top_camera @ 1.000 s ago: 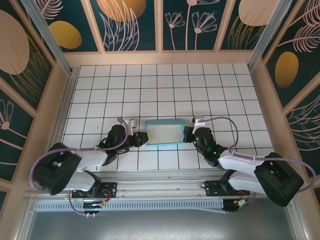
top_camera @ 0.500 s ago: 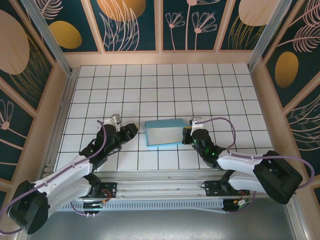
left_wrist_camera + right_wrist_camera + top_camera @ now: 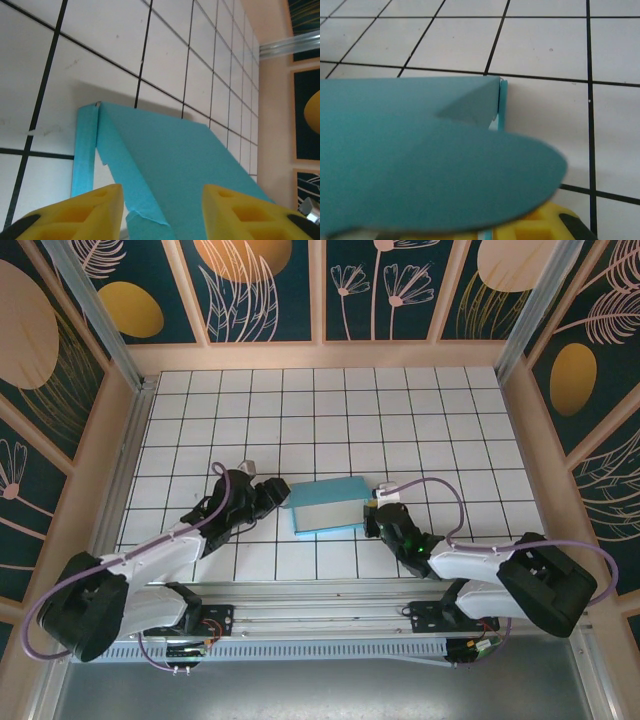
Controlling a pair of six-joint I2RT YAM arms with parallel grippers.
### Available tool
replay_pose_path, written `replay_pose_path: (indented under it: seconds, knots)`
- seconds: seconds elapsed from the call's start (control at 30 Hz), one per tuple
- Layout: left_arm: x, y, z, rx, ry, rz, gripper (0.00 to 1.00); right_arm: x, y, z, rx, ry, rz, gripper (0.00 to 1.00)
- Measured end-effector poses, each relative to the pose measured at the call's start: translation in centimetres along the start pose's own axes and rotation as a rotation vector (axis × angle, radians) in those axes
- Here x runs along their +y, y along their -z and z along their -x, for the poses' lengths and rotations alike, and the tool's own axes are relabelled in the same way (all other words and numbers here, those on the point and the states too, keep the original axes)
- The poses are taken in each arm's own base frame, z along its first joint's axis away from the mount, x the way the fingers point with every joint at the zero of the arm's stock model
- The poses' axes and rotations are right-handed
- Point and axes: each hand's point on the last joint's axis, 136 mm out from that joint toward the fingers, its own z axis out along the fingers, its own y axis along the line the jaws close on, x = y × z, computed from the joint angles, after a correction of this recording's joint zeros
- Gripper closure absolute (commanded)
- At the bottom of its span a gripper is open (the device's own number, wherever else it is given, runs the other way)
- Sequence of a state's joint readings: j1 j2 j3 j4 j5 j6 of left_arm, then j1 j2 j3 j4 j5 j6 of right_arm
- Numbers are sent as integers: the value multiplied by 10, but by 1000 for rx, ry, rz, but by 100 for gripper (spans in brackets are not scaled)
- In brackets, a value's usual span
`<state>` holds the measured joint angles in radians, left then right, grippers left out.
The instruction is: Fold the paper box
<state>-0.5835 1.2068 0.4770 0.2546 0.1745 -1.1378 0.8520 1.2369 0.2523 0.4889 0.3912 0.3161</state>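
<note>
Most of the turquoise cardboard paper box (image 3: 327, 505) looks folded; one loose end flap (image 3: 150, 200) sits between my released left jaws. Right jaws: I cannot tell.

Box (image 3: 180, 165) on tiled table (image 3: 100, 35), turquoise side up — narrow flap (image 3: 84, 150) folded along one edge. Near end sits between the parted yellow fingers (image 3: 90, 207) of the left gripper (image 3: 161, 200).

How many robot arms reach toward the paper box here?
2. The left arm comes in at the left end of the paper box, the right arm at its right end; no others seem hidden.
</note>
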Motion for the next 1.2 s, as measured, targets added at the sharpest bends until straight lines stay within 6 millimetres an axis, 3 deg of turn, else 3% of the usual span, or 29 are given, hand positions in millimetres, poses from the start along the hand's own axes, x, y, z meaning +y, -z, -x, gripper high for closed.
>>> replay_pose_path:
  seconds: [0.13, 0.3, 0.47, 0.7, 0.83, 0.93, 1.03, 1.1, 1.2]
  knots:
    - [11, -10, -10, 52, 5, 27, 60, 2, 4, -5, 26, 9, 11, 62]
    - [12, -11, -11, 60, -1, 30, 60, 9, 17, 9, -5, -8, 59, 46]
    - [13, -7, -7, 35, -12, 39, 58, 19, 44, 35, -77, -47, 150, 30]
    - [10, 1, 0, -7, -16, 46, 55, 31, 93, 71, -178, -108, 299, 18]
    - [10, 3, 0, -7, 17, 49, 55, 33, 112, 108, -177, -172, 315, 17]
    - [12, 4, -2, 0, 51, 59, 55, 18, 104, 149, -118, -271, 276, 28]
    - [9, 5, -2, 8, 72, 63, 57, -6, 80, 173, -37, -369, 242, 30]
    - [2, 5, 1, 7, 74, 55, 59, -14, 60, 161, 64, -401, 227, 30]
    - [-10, 5, 6, 1, 74, 38, 60, -13, 36, 128, 232, -428, 233, 30]
